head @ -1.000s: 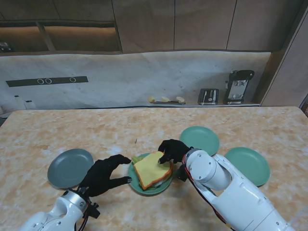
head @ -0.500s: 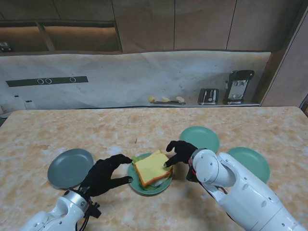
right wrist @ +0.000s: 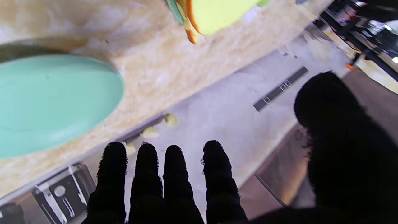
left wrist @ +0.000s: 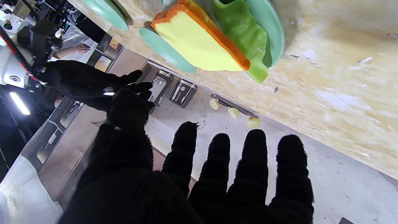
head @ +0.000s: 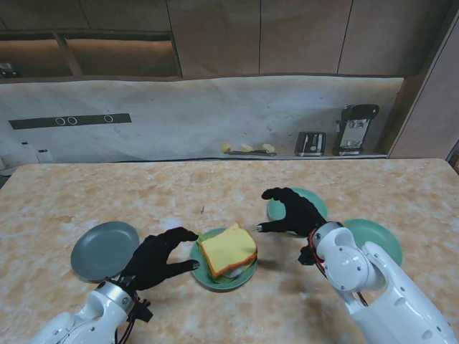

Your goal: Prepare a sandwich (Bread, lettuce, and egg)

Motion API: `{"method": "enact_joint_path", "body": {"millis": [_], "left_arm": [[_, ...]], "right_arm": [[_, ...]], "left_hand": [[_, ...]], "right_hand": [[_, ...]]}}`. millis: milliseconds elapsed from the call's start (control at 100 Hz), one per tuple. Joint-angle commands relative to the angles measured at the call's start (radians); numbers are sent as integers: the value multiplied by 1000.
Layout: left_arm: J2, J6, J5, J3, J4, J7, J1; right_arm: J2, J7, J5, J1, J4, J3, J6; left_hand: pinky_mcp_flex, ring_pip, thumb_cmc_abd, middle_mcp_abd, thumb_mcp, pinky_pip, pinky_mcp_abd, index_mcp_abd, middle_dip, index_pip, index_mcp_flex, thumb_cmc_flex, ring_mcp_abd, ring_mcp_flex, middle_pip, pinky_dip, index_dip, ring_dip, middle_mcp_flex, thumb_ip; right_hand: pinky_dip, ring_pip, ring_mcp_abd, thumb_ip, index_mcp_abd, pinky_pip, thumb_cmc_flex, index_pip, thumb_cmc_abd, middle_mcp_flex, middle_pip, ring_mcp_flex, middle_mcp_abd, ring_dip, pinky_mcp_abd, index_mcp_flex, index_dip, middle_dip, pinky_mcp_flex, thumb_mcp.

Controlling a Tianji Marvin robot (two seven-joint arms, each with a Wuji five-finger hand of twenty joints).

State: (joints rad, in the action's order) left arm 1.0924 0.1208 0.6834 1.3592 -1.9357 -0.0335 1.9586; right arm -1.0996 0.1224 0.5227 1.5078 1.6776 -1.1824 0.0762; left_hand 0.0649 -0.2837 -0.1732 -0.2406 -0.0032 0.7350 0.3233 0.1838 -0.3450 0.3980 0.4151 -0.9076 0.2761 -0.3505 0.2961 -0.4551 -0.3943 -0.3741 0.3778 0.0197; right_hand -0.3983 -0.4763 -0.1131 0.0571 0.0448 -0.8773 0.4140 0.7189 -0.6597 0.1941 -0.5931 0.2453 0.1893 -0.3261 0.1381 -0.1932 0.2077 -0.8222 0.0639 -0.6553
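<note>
No readable text, labels, brands or numbers in any view. Dark strip [head: 69, 120] on the back wall shows three small round marks, not legible as characters; same strip [right wrist: 280, 88] in the right wrist view, still only circles. Two appliances [head: 310, 143] at the back of the counter have front panels too small to read. Box [left wrist: 21, 8] in the left wrist view background carries marks too blurred to read.
</note>
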Motion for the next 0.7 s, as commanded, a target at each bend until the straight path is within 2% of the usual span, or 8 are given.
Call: {"method": "enact_joint_path", "body": {"millis": [0, 90, 250, 350, 420, 510, 690], "left_arm": [[4, -4, -4, -3, 4, 11, -5], [5, -4, -9, -7, 9, 9, -14], [7, 7, -24, -14, 26, 1, -28], [6, 45, -53, -14, 47, 8, -39], [7, 67, -75, -14, 58, 11, -44], [7, 83, -83, -13, 65, 11, -42], [9, 128, -108, -25, 107, 0, -52]], "right_arm": [[6, -3, 2, 42, 28, -16, -29], [11, -9, 14, 97, 58, -68, -118], [17, -12, 37, 212, 129, -141, -202], [16, -28, 44, 278, 152, -174, -250], [18, -44, 81, 319, 153, -196, -294], [15, -84, 119, 376, 151, -212, -315], [6, -149, 148, 464, 149, -223, -296]], "left_hand": [[-3, -6, 29, 16, -14, 6, 0, -15, -8, -9, 2, -6, -6, 0, -9, -10, -6, -12, -2, -1], [-2, 2, 28, 17, -13, -2, -4, -12, -2, -9, 1, -8, -6, 1, -14, -3, -5, -6, -4, -1], [3, 15, 26, 19, -15, -21, -5, -13, 17, -20, -9, -4, -10, 5, -24, 21, 5, 11, -13, 0], [-12, 38, 21, 26, -14, -42, -11, -11, 33, -53, -30, -2, -23, 41, -38, 38, 30, 28, -45, 1], [-19, 42, 20, 28, -14, -49, -14, -12, 35, -55, -29, -3, -26, 47, -37, 42, 34, 31, -54, 1], [-19, 43, 21, 30, -14, -54, -15, -14, 35, -48, -27, -2, -30, 48, -32, 46, 33, 34, -54, 2], [2, 30, 21, 25, -11, -36, -29, -17, 27, -23, -54, -13, -29, 40, -12, 41, 25, 31, -50, 1]], "right_hand": [[17, 23, 20, -38, -14, 13, -40, 7, 8, -27, -19, -1, -8, 23, -1, 20, -4, 524, 6, -10], [29, 47, 19, -46, -20, 30, -59, 6, 3, -26, -14, 34, -3, 35, 10, 16, -4, 528, 23, -28], [46, 68, 18, -53, -15, 51, -90, 4, -3, -18, -12, 46, -6, 43, 21, 2, -5, 530, 21, -54], [52, 77, 25, -54, -12, 63, -103, -2, -4, -11, -10, 46, -15, 47, 26, -1, -6, 530, 7, -60], [57, 81, 30, -53, -17, 77, -127, -5, 12, 3, -14, 48, -24, 48, 26, -3, -7, 529, -4, -65], [64, 81, 32, -54, -16, 96, -141, -5, 16, 8, -20, 49, -29, 47, 29, 1, -6, 524, -6, -84], [69, 79, 31, -56, -3, 108, -140, -2, 13, 10, -22, 50, -27, 46, 33, -5, -5, 522, -8, -94]]}}
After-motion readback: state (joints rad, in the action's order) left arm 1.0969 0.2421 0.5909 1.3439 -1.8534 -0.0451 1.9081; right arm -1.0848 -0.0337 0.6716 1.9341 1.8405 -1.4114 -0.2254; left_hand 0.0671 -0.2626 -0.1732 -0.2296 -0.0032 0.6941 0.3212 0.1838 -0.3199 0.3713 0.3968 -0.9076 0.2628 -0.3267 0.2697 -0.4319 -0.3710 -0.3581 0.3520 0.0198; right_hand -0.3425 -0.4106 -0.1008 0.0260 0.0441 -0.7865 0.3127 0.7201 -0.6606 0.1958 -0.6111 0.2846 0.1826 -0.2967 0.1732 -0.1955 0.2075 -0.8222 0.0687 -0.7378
